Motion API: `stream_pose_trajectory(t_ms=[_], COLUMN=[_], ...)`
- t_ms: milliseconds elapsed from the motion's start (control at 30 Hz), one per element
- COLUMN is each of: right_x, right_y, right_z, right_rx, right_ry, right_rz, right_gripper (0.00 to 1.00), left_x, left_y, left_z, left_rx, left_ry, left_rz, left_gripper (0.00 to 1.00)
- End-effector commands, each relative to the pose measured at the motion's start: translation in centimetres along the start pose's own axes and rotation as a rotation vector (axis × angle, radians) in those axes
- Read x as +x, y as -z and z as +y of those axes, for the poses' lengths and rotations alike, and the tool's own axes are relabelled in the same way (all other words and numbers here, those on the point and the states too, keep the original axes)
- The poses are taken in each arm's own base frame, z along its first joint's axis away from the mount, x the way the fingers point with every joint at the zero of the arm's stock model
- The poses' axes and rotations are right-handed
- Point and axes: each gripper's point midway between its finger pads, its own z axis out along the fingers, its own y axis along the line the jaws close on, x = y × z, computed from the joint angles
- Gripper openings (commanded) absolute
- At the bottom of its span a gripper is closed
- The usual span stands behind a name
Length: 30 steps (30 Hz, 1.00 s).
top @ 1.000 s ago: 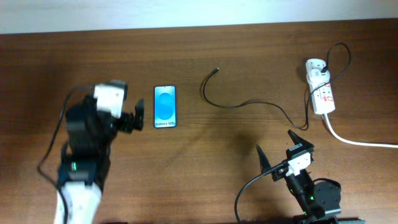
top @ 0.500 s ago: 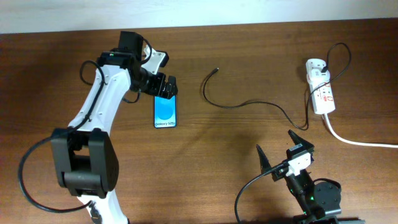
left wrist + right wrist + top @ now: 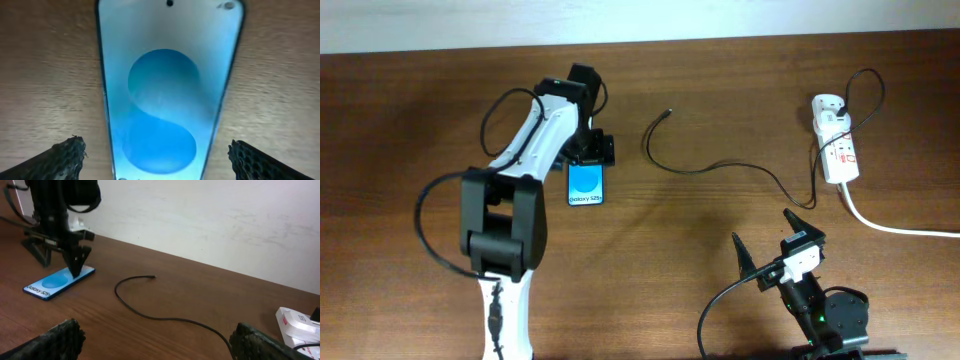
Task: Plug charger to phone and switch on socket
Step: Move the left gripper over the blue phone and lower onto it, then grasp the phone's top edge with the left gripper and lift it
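Note:
The phone lies flat on the wooden table, blue screen up, dark text at its near end; it fills the left wrist view and shows in the right wrist view. My left gripper is open, straddling the phone's far end, one finger each side. The charger cable runs from its free plug tip to the white socket at the right. The cable and socket show in the right wrist view. My right gripper is open and empty near the front edge.
A thick white cord leaves the socket toward the right edge. A pale wall bounds the table's far side. The left arm stretches across the table's left part.
The left arm has swung from the left of the phone round to its far end and lowered its open fingers over it. The right arm has not moved.

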Motion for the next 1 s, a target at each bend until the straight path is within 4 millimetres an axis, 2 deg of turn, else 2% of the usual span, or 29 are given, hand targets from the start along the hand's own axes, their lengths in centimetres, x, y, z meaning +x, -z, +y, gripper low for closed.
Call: stream_pose_trajectory(t_ms=[0,133,200,300,400,533,567,667,733,800,867,967], right_x=[0.3,0.3,0.3,0.3,0.3,0.3,0.3,0.3,0.3,0.3,0.3,0.3], right_y=[0.0,0.0,0.0,0.0,0.0,0.0,0.0,0.0,0.0,0.0,0.0,0.0], right_z=[-0.1,-0.1,-0.1,-0.1,-0.1,-0.1,-0.1,-0.1,-0.1,-0.1,-0.1,-0.1], right_rx=[0.007,0.007,0.007,0.007,0.007,0.007,0.007,0.007,0.007,0.007,0.007,0.007], right_ry=[-0.005,-0.005,-0.005,-0.005,-0.005,-0.005,-0.005,-0.005,-0.005,-0.005,-0.005,-0.005], right_rz=[0.004,0.004,0.004,0.004,0.004,0.004,0.004,0.004,0.004,0.004,0.004,0.004], right_gripper=[0.98,0.98,0.98,0.98,0.98,0.98,0.98,0.98,0.98,0.98,0.98,0.98], left_x=[-0.1,-0.5,-0.9,-0.3,0.0,0.2,0.1,-0.5,-0.9,-1.6,-2.6,-3.3], left_y=[-1.6,-3.5,-3.7,-4.6,-5.0,-5.1,-5.1,-5.0,-4.4,-2.8,0.0,2.8], left_z=[-0.2,-0.4,-0.5,-0.4,-0.2,-1.0,-0.9,-1.0,-1.1,-1.3,-1.6,-1.7], left_rx=[0.006,0.003,0.008,0.005,0.001,0.000,-0.005,0.001,0.005,0.009,0.016,0.024], left_ry=[0.039,-0.007,-0.026,-0.034,-0.032,-0.051,-0.050,-0.049,-0.048,-0.047,-0.047,-0.046], left_rz=[0.022,0.027,0.013,0.027,0.036,0.034,0.029,0.010,0.000,-0.014,-0.034,-0.060], left_gripper=[0.99,0.99,1.00,0.97,0.85,0.83,0.76,0.73,0.74,0.74,0.78,0.78])
